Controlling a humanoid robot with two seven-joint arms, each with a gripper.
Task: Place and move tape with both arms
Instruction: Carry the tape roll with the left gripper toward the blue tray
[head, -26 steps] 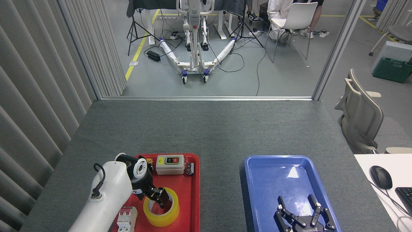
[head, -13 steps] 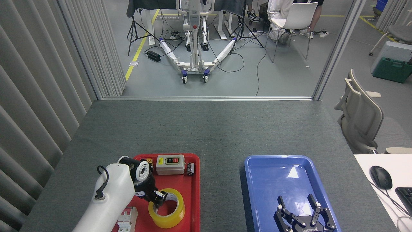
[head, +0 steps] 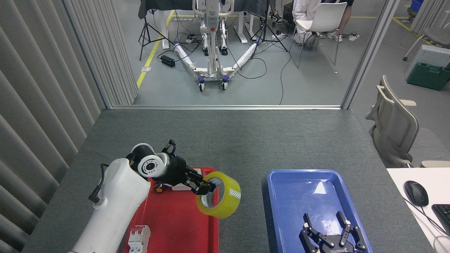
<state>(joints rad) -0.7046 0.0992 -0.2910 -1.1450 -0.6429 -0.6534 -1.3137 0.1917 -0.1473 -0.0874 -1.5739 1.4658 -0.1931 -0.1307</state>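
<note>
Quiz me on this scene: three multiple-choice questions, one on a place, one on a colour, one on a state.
1. Where is the tape?
A. Flat in the blue tray
B. Lifted over the red tray's right edge
C. On the grey table

2. What colour is the tray under the right pincer?
A. Blue
B. Green
C. White

3. What state is the left pincer in?
A. Open, empty
B. Out of view
C. Shut on the tape

Answers: 1 B, the roll hangs tilted above the red tray. 2 A, it is plainly blue. 3 C, its fingers clamp the roll's wall.
</note>
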